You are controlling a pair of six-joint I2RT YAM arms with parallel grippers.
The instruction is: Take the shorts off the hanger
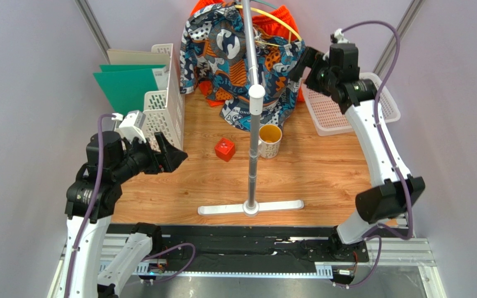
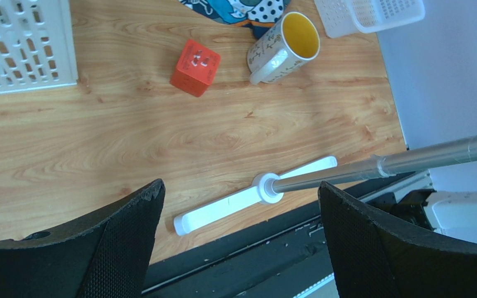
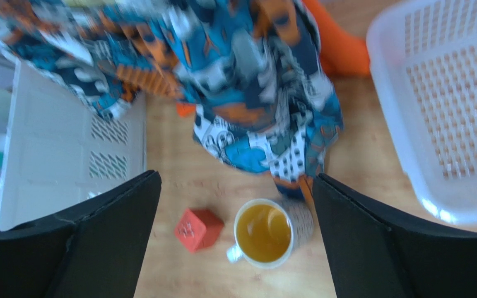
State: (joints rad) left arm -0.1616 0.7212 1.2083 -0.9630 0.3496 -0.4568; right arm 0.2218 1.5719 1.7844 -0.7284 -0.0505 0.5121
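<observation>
The printed shorts [image 1: 231, 59], blue, white, black and orange, hang from a hanger [image 1: 282, 22] at the top of a metal stand pole [image 1: 254, 124]. The plain orange shorts [image 1: 275, 22] hang behind them. My right gripper [image 1: 301, 64] is open and empty, raised beside the right edge of the printed shorts. In the right wrist view the printed shorts [image 3: 247, 81] and the orange shorts [image 3: 340, 46] lie beyond the open gripper [image 3: 235, 183]. My left gripper [image 1: 174, 153] is open and empty raised at the left, away from the shorts; it also shows in the left wrist view [image 2: 241, 189].
A patterned mug [image 1: 270, 141] with a yellow inside and a red cube [image 1: 225, 149] sit by the pole. The stand's white base bar [image 1: 219, 210] lies near the front. A white basket [image 1: 347, 108] is at the right. A white file rack [image 1: 163, 93] with green folders [image 1: 126, 84] is at the left.
</observation>
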